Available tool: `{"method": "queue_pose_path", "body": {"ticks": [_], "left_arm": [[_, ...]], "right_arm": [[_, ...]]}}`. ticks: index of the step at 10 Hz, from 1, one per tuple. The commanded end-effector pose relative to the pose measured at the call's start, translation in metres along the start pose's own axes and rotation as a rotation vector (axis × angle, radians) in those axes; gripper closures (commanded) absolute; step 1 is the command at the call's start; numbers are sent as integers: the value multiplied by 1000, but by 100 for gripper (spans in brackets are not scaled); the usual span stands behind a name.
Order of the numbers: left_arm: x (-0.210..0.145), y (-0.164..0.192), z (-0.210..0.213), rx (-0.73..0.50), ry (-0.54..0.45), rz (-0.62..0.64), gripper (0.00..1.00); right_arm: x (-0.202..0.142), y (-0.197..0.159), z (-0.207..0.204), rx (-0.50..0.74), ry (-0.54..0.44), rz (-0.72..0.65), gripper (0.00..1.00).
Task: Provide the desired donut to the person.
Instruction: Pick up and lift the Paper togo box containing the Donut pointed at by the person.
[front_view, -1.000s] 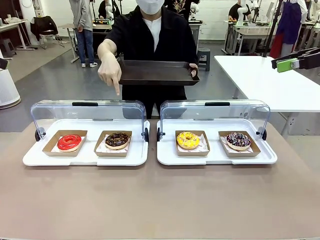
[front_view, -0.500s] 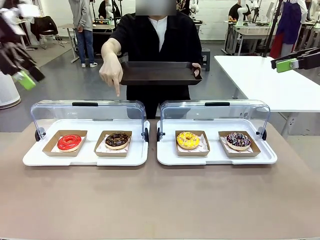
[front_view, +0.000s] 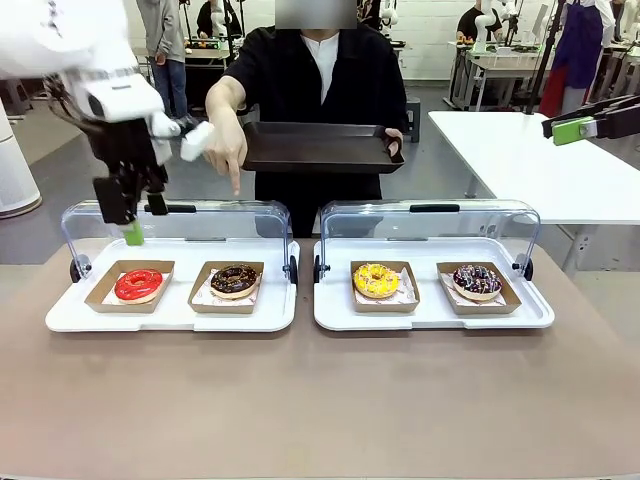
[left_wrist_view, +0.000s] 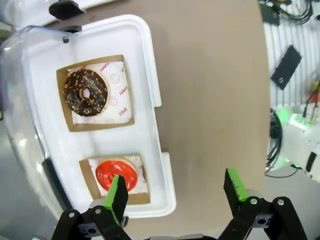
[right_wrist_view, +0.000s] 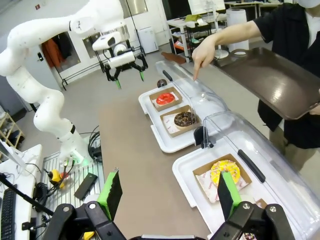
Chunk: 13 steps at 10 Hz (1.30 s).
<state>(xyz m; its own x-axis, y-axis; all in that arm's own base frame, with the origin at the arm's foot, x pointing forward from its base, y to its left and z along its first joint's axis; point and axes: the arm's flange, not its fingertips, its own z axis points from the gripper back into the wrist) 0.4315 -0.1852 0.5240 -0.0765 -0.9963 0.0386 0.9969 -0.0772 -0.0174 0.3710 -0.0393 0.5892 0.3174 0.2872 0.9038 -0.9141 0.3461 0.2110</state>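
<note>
The person's hand (front_view: 222, 150) points at the chocolate, nut-sprinkled donut (front_view: 235, 279) at the right end of the left white lidded tray (front_view: 170, 318), apparently choosing it. The left gripper (left_wrist_view: 174, 181) hovers over that tray's left end, jaws apart for grasping; the right gripper (right_wrist_view: 170, 185) idles, spread wide.

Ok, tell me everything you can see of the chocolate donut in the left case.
The chocolate donut is a ring with dark glaze and pale crumbs on top. It lies flat on printed white paper in a brown cardboard tray, the right one of two in the left white case, whose clear lid is open. Nothing grips it.
</note>
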Motion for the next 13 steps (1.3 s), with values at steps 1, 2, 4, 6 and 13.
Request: {"method": "queue_pose_path", "body": {"ticks": [1,2,4,6,13], "left_arm": [[7,2,-25,41,22,-1,0],[12,5,-36,66,23,-8,0],[16,7,-51,115,1,-19,0],[13,8,-56,144,-43,-11,0],[15,13,-51,118,-22,-32,0]], "right_arm": [[1,-2,-2,12,-29,8,0],[1,-2,-2,12,-29,8,0],[1,-2,-2,12,-29,8,0],[1,-2,-2,12,-29,8,0],[1,-2,-2,12,-29,8,0]]}}
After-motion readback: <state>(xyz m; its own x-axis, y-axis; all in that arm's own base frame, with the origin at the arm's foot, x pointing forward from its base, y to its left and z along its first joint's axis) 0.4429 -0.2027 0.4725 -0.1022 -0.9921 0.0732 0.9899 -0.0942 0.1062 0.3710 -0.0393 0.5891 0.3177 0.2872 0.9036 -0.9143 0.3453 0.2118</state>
